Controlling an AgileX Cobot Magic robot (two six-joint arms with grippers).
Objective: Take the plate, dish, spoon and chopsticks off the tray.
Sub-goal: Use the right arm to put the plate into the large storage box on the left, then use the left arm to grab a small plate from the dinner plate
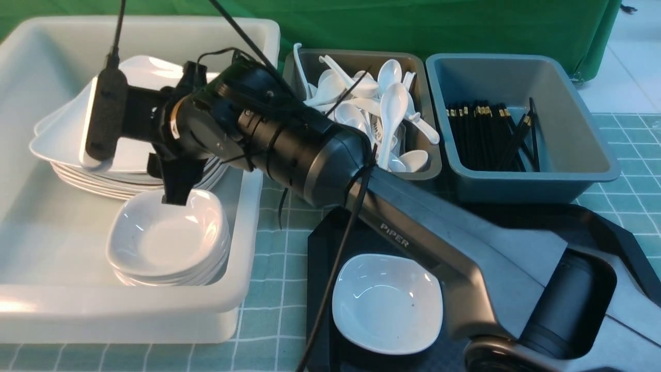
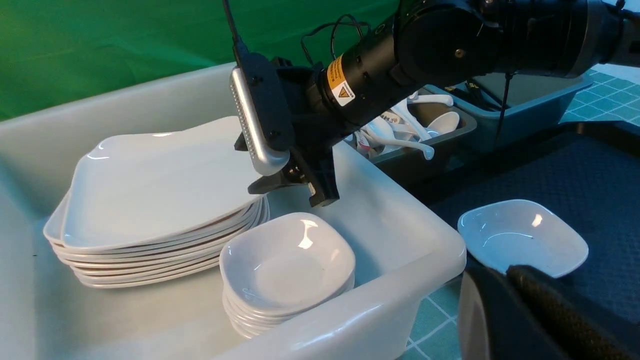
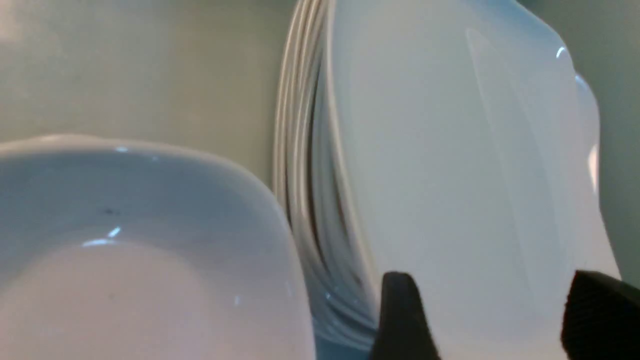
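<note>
Closest to me, the right arm point(image 1: 413, 243) says "PiPER" in pale letters. Its right gripper point(image 2: 290, 194) hangs over the white bin point(image 1: 248, 289), fingers spread wide and holding nothing. The plate point(image 2: 160, 185) lies below them, on top of a stack. A pile of small dishes point(image 1: 165, 237) sits beside it. A yellow warning sticker point(image 2: 342, 90) is near the wrist, with words too small to read. The dish point(image 1: 387, 302) sits on the black tray point(image 1: 320, 258). The left gripper point(image 2: 505, 274) is squeezed tight near it, with nothing seen in it. Behind the tray, one grey bin point(image 1: 428, 170) holds spoons point(image 1: 392, 103) and a blue bin point(image 1: 594, 155) holds chopsticks point(image 1: 480, 134).
</note>
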